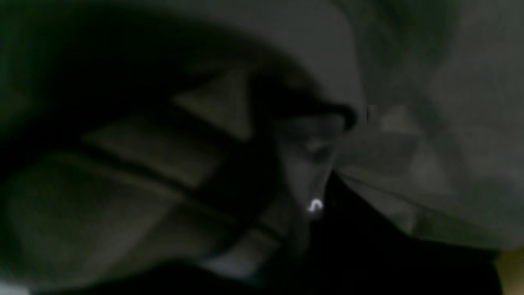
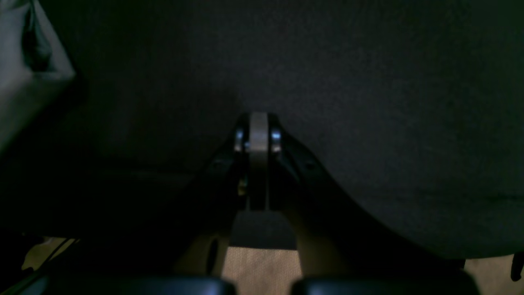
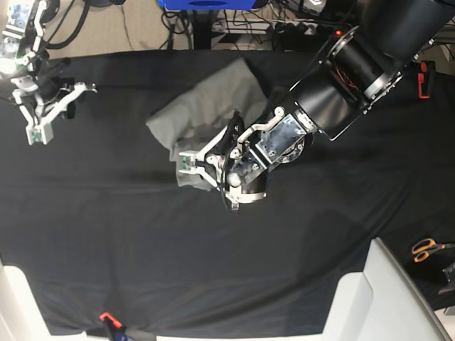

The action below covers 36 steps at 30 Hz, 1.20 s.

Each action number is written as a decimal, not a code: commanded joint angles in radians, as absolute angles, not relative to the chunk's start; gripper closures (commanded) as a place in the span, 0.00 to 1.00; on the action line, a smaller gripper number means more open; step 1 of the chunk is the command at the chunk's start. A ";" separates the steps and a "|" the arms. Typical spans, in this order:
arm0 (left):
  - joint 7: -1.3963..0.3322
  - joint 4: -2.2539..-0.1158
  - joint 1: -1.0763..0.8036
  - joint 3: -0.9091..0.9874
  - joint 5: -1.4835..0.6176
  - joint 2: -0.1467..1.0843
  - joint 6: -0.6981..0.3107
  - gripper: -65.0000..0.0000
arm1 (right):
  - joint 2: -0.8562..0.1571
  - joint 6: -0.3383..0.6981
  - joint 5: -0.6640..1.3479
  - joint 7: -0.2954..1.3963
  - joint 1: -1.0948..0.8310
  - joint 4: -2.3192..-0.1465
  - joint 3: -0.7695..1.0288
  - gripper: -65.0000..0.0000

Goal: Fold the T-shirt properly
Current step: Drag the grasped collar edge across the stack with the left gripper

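Left gripper (image 3: pixel 190 165) jaws pinch the lower edge of the crumpled T-shirt (image 3: pixel 206 106) near the surface's far-middle, apparently to drag it flat, while the right gripper (image 3: pixel 34 135) waits closed and empty at the far-left corner.

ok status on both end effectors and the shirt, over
Left end effector down on the T-shirt, apparently pinching grey cloth. Right end effector shut, empty, off over the black table cloth. T-shirt bunched, not folded. Nothing in the way.

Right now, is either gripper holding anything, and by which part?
The left gripper pinches the T-shirt at its near edge. The right gripper is shut, empty, away over the black cloth.
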<state>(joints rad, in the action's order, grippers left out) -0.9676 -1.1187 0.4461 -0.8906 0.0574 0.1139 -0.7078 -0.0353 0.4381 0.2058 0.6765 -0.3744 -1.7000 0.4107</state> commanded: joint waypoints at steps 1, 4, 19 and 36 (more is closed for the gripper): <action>-0.957 -1.129 0.473 -0.892 0.108 0.110 -0.698 1.00 | -0.044 0.440 0.214 0.659 -0.371 -1.721 0.414 1.00; -0.901 -1.127 0.473 -0.898 0.119 0.091 -0.698 1.00 | -0.044 0.440 0.214 0.659 -0.364 -1.721 0.414 1.00; -0.828 -1.129 0.504 -0.970 0.125 0.008 -0.698 1.00 | -0.044 0.438 0.213 0.664 -0.326 -1.712 0.414 1.00; -0.751 -1.006 0.524 -1.012 0.124 -0.013 -0.698 1.00 | -0.047 0.438 0.213 0.664 -0.318 -1.713 0.414 1.00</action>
<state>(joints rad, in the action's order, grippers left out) -0.7620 -0.9970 0.5041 -1.0119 0.1238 -0.0006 -0.7044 -0.0357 0.4355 0.2031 0.6804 -0.3248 -1.6966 0.4107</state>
